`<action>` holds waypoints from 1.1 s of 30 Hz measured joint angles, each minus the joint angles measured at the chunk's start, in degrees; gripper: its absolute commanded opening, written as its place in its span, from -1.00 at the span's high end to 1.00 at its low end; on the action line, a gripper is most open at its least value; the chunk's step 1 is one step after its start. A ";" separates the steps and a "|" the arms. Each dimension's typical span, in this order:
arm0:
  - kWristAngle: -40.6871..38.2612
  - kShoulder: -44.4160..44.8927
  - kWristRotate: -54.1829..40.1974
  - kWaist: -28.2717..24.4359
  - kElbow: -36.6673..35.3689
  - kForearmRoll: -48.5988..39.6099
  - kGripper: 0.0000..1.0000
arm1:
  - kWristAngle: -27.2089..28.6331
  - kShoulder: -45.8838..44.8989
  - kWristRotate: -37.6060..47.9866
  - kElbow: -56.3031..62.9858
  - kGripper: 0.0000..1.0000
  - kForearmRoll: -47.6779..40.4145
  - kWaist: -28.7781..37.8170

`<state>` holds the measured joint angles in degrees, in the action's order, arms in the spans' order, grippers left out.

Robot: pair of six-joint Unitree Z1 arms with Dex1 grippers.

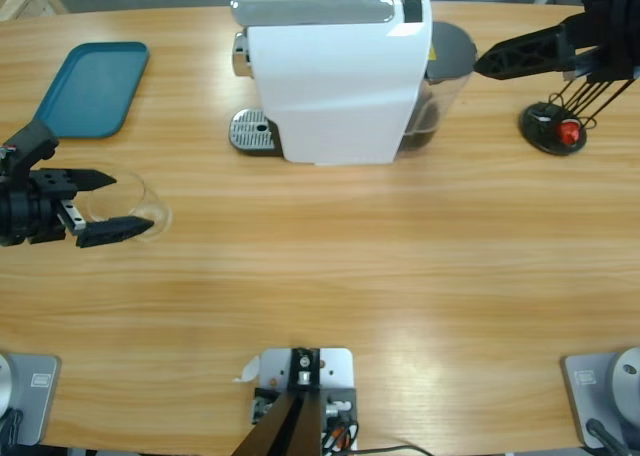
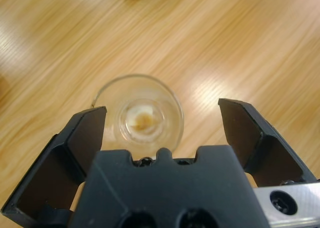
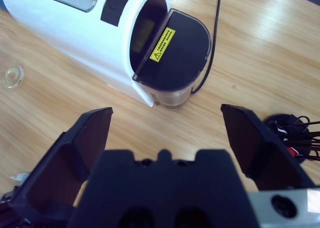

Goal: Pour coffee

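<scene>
A small clear glass (image 1: 152, 208) (image 2: 145, 115) stands upright on the table at the left. My left gripper (image 1: 130, 201) (image 2: 162, 107) is open, with one jaw on each side of the glass and neither touching it. The glass bottom shows only a faint tan smear; the coffee is out of view. The white coffee machine (image 1: 335, 81) (image 3: 85, 33) stands at the back middle, its drip tray (image 1: 252, 131) facing left. My right gripper (image 1: 482, 64) (image 3: 166, 109) hangs open and empty to the right of the machine's smoky tank (image 1: 448, 71) (image 3: 175, 58).
A teal tray (image 1: 88, 88) lies at the back left. A black capsule stand (image 1: 553, 128) (image 3: 292, 130) with a red capsule is at the back right. A black cable (image 3: 215, 43) runs behind the machine. Bare wood spreads across the middle and front.
</scene>
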<state>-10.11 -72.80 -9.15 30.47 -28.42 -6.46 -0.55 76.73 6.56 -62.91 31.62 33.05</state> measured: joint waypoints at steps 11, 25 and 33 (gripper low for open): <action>0.33 3.41 0.00 0.00 -0.35 0.01 -0.98 | -0.31 0.16 -0.09 0.00 -1.00 -0.30 -0.51; 4.76 4.57 0.00 -0.01 -2.32 -6.56 -0.97 | -0.75 0.14 -0.09 0.54 -1.00 -0.30 -0.52; 4.64 2.10 0.00 -0.01 -2.45 -6.54 -0.97 | -0.75 0.15 -0.10 0.58 -1.00 -0.60 -0.52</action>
<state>-5.47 -70.69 -9.15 30.46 -30.87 -13.00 -1.30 76.88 6.47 -62.33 31.03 32.53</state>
